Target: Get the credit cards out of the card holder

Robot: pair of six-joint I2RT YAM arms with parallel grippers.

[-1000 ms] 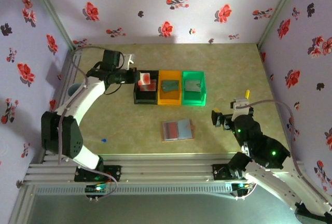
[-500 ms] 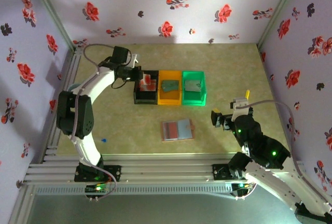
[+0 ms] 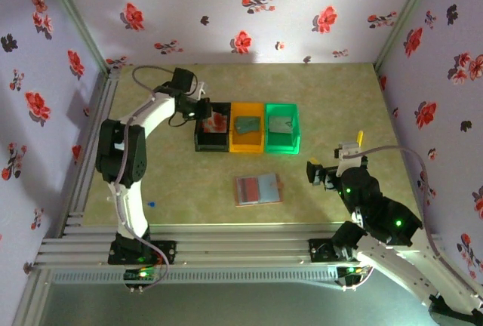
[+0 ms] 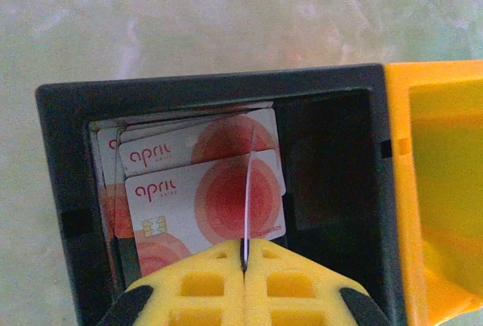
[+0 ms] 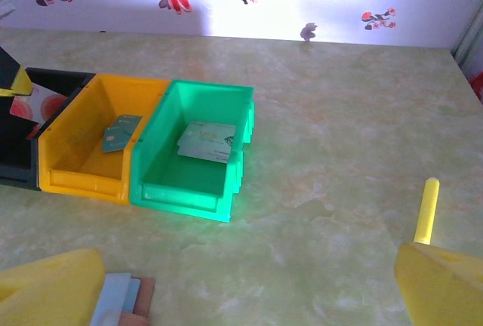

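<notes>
Nearest you, your right gripper point(image 5: 245, 288) stands wide, with nothing between its yellow fingers. Just ahead of it and to the left, the card holder point(image 3: 258, 189) lies spread open on the table point(image 3: 339, 99), blue-grey inside with a pinkish-tan edge. Farther back, in the black bin point(image 4: 68, 190) beside the orange bin point(image 4: 445, 190), the credit cards point(image 4: 173, 190) lie stacked, pale with a red-orange disc. Your left gripper point(image 4: 243, 262) pinches one credit card point(image 4: 247, 190) edge-on above them

Floral-papered walls point(image 3: 226, 9) enclose a lab test table point(image 3: 332, 92).
</notes>
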